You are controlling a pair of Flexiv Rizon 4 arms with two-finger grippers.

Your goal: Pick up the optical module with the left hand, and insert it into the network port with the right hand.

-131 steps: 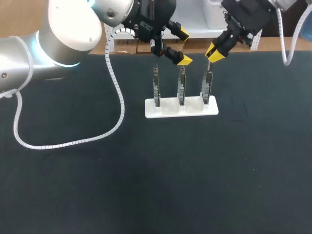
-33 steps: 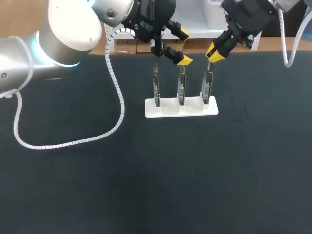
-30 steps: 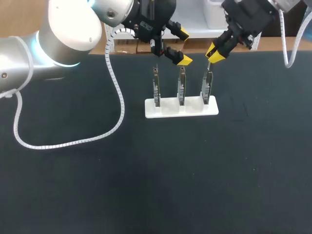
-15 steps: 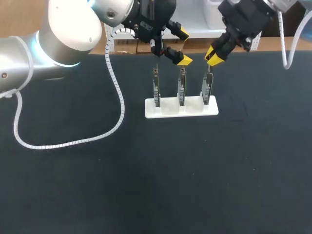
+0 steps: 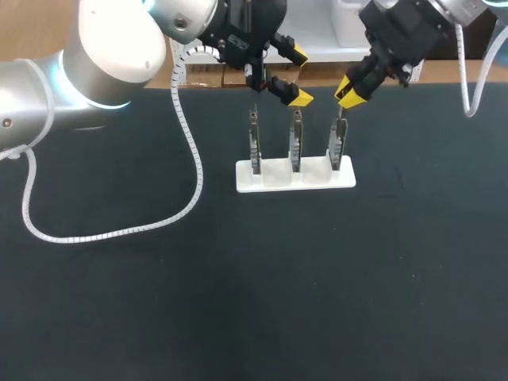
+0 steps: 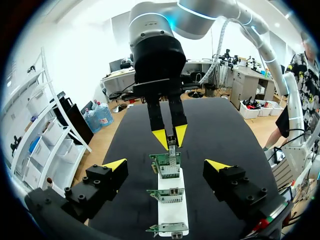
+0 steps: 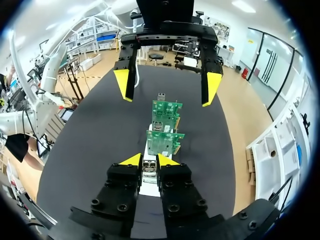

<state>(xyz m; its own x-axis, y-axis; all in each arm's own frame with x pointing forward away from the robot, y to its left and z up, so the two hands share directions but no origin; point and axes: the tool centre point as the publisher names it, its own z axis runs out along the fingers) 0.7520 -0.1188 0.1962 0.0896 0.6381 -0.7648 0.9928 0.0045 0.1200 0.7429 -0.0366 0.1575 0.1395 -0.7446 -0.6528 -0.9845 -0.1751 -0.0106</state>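
Left arm comes in from the left and reaches past the middle; left gripper [image 5: 300,77] slants down to the right, fingers spread wide. Right arm enters from the upper right, slanting down; right gripper [image 7: 148,160] fingers nearly together, pinching the top of the optical module [image 6: 171,142].

The bench [image 5: 238,302] is topped with a matte black surface, plain and flat from its near side to its far edge. Light lies softly and evenly across it, and a few small pale specks show on the right.
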